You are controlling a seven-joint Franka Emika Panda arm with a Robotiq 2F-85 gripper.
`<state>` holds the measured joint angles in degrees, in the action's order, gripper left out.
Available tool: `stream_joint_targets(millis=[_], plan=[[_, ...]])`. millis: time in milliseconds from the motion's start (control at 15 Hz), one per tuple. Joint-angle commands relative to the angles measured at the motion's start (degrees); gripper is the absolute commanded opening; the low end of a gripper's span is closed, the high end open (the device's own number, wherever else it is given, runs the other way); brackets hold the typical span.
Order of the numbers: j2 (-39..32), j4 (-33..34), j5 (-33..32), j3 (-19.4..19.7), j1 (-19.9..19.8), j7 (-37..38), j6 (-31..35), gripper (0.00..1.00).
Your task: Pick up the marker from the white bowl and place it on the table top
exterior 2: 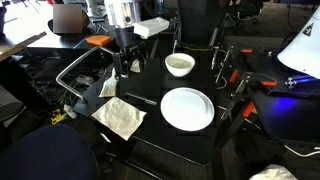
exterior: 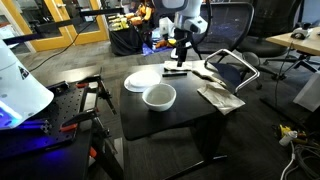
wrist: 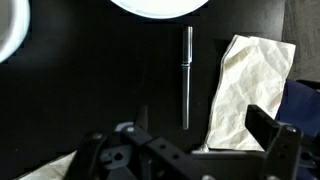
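Note:
The marker (wrist: pixel 186 76) is a slim dark stick lying flat on the black table top (exterior 2: pixel 150 75), beside a crumpled paper napkin (wrist: pixel 250 90). It also shows in an exterior view (exterior 2: pixel 140 98), between the napkin and the flat white plate (exterior 2: pixel 187 108). The white bowl (exterior: pixel 159 97) (exterior 2: pixel 180 64) stands upright and looks empty; its rim shows at the left edge of the wrist view (wrist: pixel 10 30). My gripper (wrist: pixel 195 135) is open and empty. It hangs above the table (exterior: pixel 180 58) (exterior 2: pixel 123 68), a short way back from the marker's near end.
The plate (exterior: pixel 143 80) sits next to the bowl, and its edge shows at the top of the wrist view (wrist: pixel 160 6). The napkin (exterior: pixel 220 96) (exterior 2: pixel 120 117) lies near a table edge. A chrome-framed chair (exterior: pixel 232 68) and red-handled clamps (exterior 2: pixel 232 80) flank the table.

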<state>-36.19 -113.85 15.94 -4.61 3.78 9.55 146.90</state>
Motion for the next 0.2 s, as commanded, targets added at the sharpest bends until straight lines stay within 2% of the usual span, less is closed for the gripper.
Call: stream_joint_targets(millis=[0,133], plan=[[0.38,-0.28,-0.25,-0.2,-0.21,0.18,-0.06,1.0],[0.8,-0.73,-0.24,-0.2,-0.21,0.17,-0.07,1.0]])
